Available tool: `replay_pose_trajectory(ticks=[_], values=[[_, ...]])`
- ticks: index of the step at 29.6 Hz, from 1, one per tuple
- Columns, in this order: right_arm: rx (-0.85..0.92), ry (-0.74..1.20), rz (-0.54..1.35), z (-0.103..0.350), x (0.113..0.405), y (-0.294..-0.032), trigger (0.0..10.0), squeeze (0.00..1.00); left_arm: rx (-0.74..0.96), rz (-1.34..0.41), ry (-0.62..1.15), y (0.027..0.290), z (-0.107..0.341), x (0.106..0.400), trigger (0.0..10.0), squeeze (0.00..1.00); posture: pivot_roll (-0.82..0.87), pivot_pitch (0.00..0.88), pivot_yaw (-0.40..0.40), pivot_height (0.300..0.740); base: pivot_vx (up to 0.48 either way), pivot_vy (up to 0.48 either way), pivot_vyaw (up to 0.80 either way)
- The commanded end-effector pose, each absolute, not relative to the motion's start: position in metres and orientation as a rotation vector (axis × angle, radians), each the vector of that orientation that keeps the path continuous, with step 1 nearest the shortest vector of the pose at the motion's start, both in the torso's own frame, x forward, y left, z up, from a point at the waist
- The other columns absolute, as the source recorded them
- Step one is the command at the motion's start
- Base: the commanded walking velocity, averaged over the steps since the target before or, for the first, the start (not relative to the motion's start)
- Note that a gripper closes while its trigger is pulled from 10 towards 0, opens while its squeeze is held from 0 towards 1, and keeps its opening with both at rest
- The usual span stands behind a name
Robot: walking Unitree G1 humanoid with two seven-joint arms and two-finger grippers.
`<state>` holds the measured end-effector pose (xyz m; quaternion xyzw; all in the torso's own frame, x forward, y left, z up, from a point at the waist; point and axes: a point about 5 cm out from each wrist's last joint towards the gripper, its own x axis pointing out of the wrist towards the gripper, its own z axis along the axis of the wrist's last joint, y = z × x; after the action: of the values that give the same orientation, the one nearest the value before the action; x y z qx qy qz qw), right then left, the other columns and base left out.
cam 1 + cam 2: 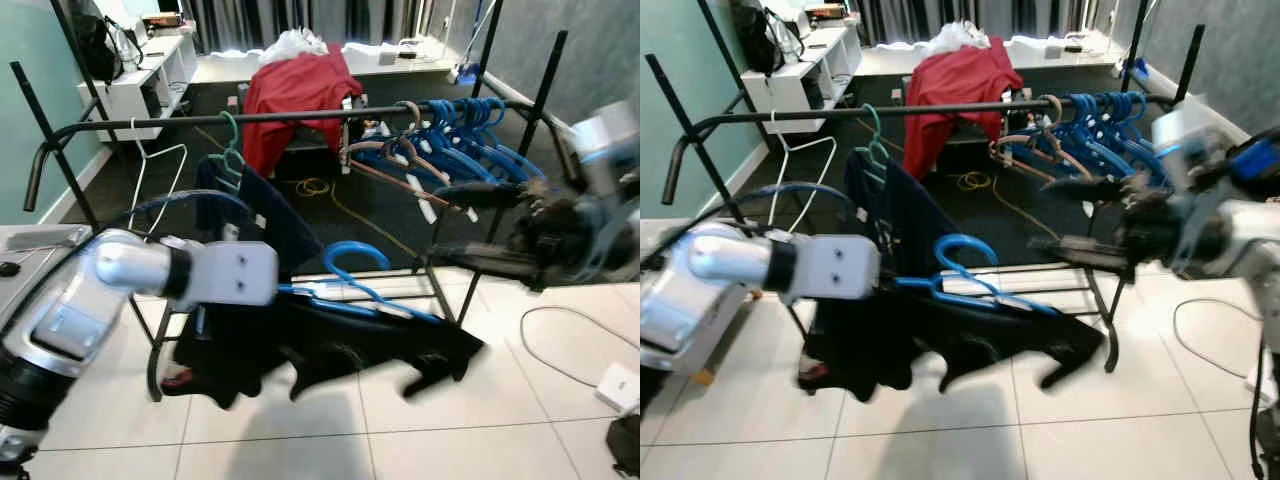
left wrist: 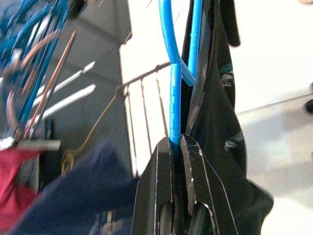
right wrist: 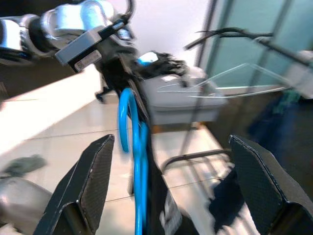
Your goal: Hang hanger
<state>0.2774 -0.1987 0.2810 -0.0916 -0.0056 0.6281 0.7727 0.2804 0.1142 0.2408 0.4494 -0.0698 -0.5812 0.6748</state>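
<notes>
- The left gripper [image 2: 177, 147] is clenched on one end of a blue hanger [image 1: 352, 288], its fingers [image 2: 157, 161] pinched on the plastic bar.
- The hanger is held out in front of the rack [image 1: 250, 118], below the rail and not on it, with its hook [image 1: 352, 254] curving up.
- A black garment [image 1: 330, 350] drapes from the hanger and sags toward the tile floor [image 1: 450, 420].
- On the rail hang a green hanger [image 1: 230, 155] with a dark garment, a white wire hanger [image 1: 150, 165] further left, and a bunch of blue hangers [image 1: 465, 125] to the right.
- A red cloth [image 1: 300, 85] lies over something behind the rack.
- The right gripper [image 1: 445, 225] is spread wide, empty, its fingers [image 3: 93, 181] pointing at the hanger from the right, apart from it.
</notes>
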Motion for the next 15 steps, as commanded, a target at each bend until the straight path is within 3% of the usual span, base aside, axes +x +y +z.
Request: replay_pose_trajectory(ticks=[1,4,10,15], values=[[-0.218,-0.006,1.416,0.282,0.275,-0.188,10.0,0.00,1.010,-1.345,-0.193,0.103,0.243,0.275,10.0,0.00,-0.09,0.000,0.003,0.740,0.000,0.000,0.00],[-0.206,0.005,1.472,0.277,0.274,-0.174,10.0,0.00,0.998,-1.371,-0.215,0.091,0.243,0.273,10.0,0.00,-0.09,0.000,0.003,0.740,0.000,0.000,0.00],[-0.210,0.017,1.492,0.276,0.276,-0.173,10.0,0.00,0.998,-1.377,-0.215,0.090,0.243,0.273,10.0,0.00,-0.09,0.000,0.000,0.740,0.000,0.000,0.00],[-0.318,0.250,1.508,0.250,0.270,-0.184,10.0,0.00,1.007,-1.337,-0.202,0.093,0.247,0.277,10.0,0.00,-0.09,0.000,-0.002,0.740,0.000,0.000,0.00]])
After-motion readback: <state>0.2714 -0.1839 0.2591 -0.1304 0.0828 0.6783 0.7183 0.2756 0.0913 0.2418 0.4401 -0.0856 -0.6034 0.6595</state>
